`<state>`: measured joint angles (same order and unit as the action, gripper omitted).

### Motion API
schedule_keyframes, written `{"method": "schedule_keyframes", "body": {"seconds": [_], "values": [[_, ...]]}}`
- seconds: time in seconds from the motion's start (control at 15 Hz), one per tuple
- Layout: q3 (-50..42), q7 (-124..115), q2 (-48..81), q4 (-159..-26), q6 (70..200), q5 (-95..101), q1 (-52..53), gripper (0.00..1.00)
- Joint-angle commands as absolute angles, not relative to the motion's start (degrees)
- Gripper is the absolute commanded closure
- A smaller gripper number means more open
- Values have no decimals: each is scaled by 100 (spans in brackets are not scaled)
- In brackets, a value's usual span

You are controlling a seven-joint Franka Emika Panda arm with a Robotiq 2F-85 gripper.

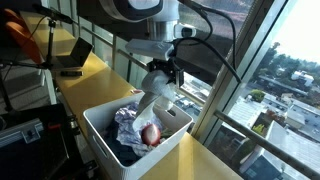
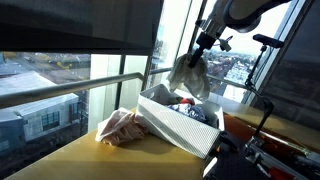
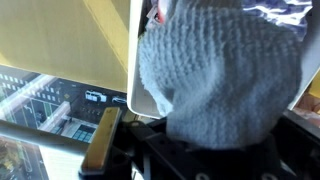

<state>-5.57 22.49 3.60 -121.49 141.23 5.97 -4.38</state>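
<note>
The gripper (image 1: 166,68) is clamped on a grey knitted cloth (image 1: 155,90) hanging above the white bin (image 1: 100,128) at the window edge of the table (image 1: 92,72). It seems light, soft, floppy; best pinched at a bunched fold.

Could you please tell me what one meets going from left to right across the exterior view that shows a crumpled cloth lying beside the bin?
In order: crumpled pinkish cloth → white bin → dark stand. The grey knitted cloth held by the gripper hangs over the bin, so it is left out.
</note>
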Motion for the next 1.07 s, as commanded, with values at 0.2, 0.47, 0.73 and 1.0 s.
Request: {"method": "schedule_keyframes", "body": {"seconds": [0.2,0.47,0.73,1.0], "values": [[-427,2170,603,-11497,13583,468,-448,31],[-220,2019,473,-11312,13314,539,-276,3],[71,1884,394,-11440,13372,584,3,0],[379,1916,676,-11555,13661,798,343,0]]}}
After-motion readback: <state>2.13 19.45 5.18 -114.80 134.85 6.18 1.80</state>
